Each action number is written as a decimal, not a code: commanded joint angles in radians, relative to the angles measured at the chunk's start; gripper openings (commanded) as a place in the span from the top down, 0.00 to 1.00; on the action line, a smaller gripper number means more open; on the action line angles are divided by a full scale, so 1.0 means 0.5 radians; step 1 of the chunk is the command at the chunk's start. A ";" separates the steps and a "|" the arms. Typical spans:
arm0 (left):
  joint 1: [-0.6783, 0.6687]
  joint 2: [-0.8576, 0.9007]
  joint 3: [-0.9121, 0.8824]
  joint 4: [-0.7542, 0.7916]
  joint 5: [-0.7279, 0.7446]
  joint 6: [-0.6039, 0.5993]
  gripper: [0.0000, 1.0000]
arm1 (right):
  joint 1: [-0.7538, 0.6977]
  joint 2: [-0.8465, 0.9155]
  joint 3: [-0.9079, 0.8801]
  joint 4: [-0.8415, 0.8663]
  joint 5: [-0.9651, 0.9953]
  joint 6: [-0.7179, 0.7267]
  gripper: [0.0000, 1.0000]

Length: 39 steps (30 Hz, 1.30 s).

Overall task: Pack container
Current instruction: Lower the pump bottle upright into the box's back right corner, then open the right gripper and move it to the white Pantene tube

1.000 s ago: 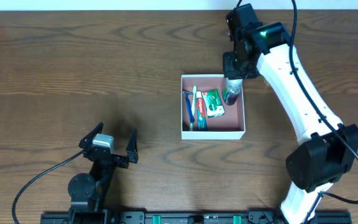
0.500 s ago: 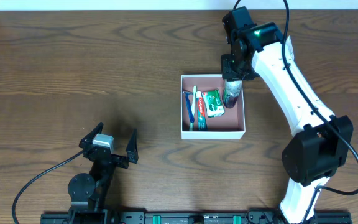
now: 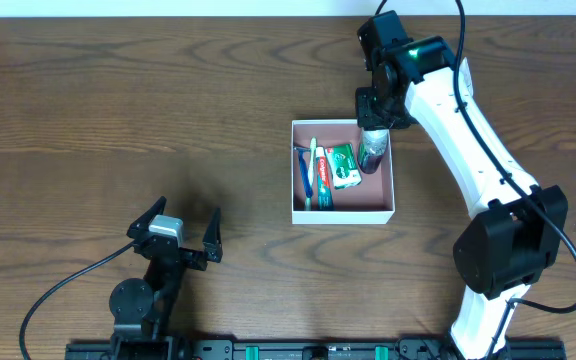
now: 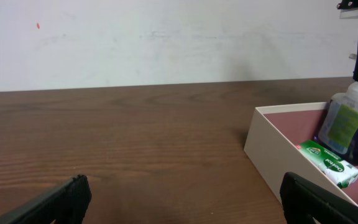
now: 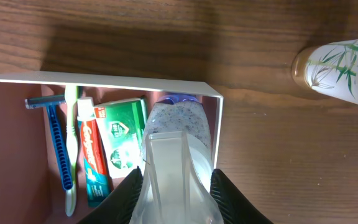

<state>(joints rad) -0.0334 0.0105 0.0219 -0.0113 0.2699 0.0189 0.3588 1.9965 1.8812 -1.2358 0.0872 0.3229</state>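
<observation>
The container (image 3: 343,217) is a square white-walled box with a pink-brown inside, right of the table's middle. In it lie a blue razor (image 3: 302,170), a toothbrush (image 3: 311,172), a toothpaste tube (image 3: 323,182) and a green soap box (image 3: 343,165). My right gripper (image 3: 376,122) is opening around a clear bottle of dark purple liquid (image 3: 373,150) standing in the container's far right corner. In the right wrist view the fingers (image 5: 126,196) are around the bottle (image 5: 178,134) above the container wall (image 5: 104,79). My left gripper (image 3: 183,222) is open and empty, far left of the container (image 4: 272,158).
A conditioner bottle with a bamboo print (image 5: 340,65) stands or lies on the table just beyond the container's far right corner. The left arm's base and cable (image 3: 133,300) sit at the front edge.
A second ago my right arm moved slightly down with the bottle. Since half a second ago nothing has moved. The left arm is still.
</observation>
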 commanded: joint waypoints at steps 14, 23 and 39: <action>0.008 0.002 -0.036 -0.067 0.014 -0.011 0.02 | 0.012 0.030 0.040 0.009 0.042 0.027 0.62; 0.008 0.002 -0.036 -0.066 0.014 -0.011 0.02 | 0.012 0.030 0.040 0.005 0.042 0.027 0.56; 0.008 0.002 -0.036 -0.067 0.014 -0.011 0.02 | -0.058 0.005 0.426 -0.155 0.042 -0.002 0.48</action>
<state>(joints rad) -0.0334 0.0105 0.0219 -0.0116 0.2699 0.0189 0.3508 2.0079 2.0064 -1.2957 0.0875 0.3294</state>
